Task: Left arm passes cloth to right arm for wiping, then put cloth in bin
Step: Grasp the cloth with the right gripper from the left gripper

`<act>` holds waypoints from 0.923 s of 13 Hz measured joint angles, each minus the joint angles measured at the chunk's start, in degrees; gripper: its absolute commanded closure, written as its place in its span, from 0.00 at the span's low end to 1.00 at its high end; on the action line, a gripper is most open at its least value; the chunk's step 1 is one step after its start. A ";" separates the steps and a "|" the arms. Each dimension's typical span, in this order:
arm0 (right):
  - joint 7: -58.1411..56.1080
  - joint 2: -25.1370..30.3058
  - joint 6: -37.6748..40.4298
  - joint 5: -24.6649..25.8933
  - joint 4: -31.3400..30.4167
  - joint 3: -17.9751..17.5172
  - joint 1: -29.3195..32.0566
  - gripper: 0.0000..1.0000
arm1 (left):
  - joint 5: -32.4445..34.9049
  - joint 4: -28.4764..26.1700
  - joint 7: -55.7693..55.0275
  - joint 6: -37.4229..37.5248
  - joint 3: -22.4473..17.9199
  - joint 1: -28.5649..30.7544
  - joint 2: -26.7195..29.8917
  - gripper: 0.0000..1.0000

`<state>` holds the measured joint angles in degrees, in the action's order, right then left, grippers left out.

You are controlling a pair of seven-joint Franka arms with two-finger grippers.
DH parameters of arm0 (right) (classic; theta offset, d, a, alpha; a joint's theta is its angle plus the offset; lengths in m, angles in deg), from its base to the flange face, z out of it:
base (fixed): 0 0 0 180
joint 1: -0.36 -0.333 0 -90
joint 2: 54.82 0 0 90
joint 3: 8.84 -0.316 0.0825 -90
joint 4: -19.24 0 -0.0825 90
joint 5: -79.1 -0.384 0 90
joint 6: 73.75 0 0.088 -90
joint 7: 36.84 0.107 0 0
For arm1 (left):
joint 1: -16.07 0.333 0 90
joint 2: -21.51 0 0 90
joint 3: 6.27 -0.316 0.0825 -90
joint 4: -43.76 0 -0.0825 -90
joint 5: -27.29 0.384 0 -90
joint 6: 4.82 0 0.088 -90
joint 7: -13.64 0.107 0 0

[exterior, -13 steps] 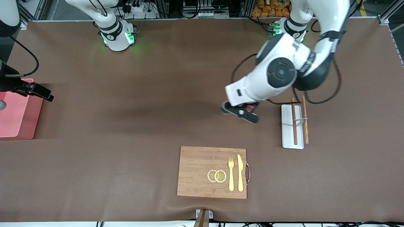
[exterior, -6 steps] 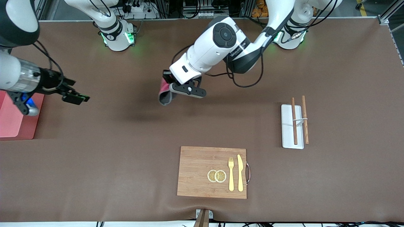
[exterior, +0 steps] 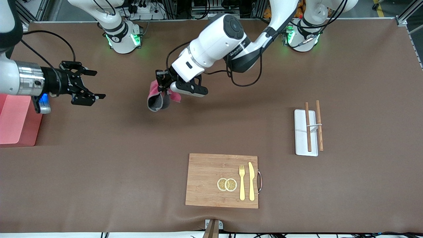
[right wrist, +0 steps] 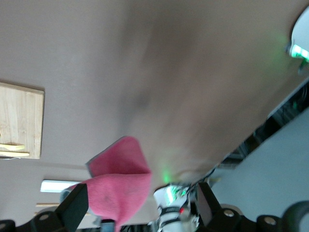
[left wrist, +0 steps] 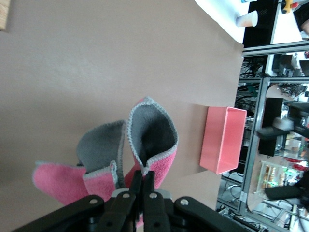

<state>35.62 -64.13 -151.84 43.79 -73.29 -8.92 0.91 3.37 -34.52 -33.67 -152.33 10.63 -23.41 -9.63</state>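
Left arm [exterior: 214, 43]: glossy white shells, black joint bands, round black cap on the elbow joint, grey-white oblong wrist module, black tool [exterior: 162, 86] with thin black fingers [left wrist: 143, 186] and silver screws, loose black cables looping off it. Right arm [exterior: 19, 81]: white shell, shiny silver ribbed wrist cuff, blue-lit block under the wrist, black claw-like tool [exterior: 93, 84], one black cable arching over. Both bases were white with black bands and green lights.
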 measured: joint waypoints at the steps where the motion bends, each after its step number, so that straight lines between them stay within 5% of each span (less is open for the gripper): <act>1: 1.57 -1.16 -0.29 -1.42 -0.19 -0.11 -0.17 0.00 | 0.00 0.03 -0.32 -0.43 -0.01 -0.18 0.00 1.00; 10: 8.32 -3.37 -10.87 -9.70 -8.08 -0.92 -10.08 0.00 | 0.00 0.12 -0.44 -0.75 -0.26 -0.34 0.00 1.00; 12: 8.43 -3.38 -12.97 -9.96 -9.77 -0.95 -12.41 0.76 | 0.00 0.12 -0.44 -0.75 -0.27 -0.42 -0.02 1.00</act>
<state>44.04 -67.51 -164.82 33.83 -83.07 -9.87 -11.50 3.37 -34.40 -34.11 -153.08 10.35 -23.83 -9.64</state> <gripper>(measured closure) 0.009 0.965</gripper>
